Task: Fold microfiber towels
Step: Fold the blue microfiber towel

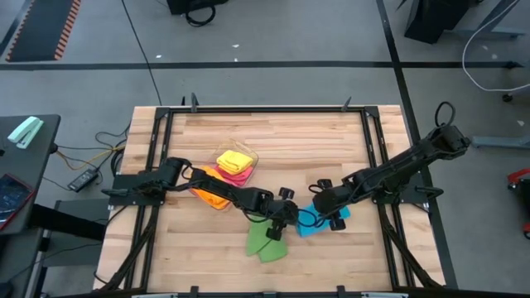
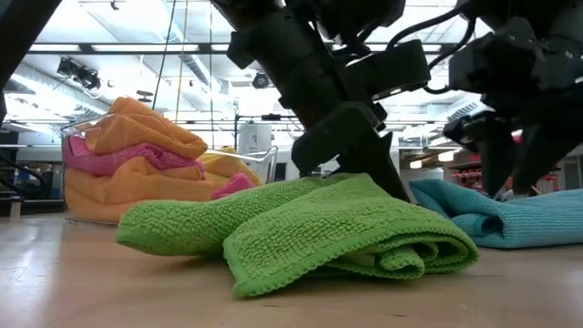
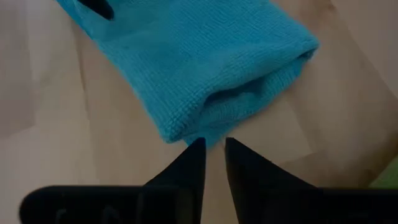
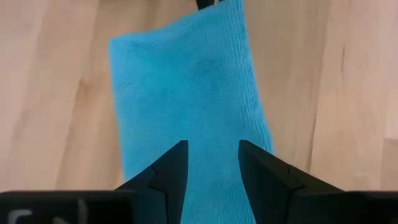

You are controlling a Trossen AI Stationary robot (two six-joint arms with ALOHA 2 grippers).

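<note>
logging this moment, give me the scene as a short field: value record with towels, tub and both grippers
blue towel: folded, flat on the table, between the two grippers
green towel: loosely folded, on the table nearer the front edge
tub: clear tub holding orange, yellow and pink towels
left gripper: fingers slightly apart, just off the blue towel's folded end, holding nothing
right gripper: open, fingers over the blue towel

Clear tub (image 1: 251, 157) sits on wooden table (image 1: 331, 141).
</note>
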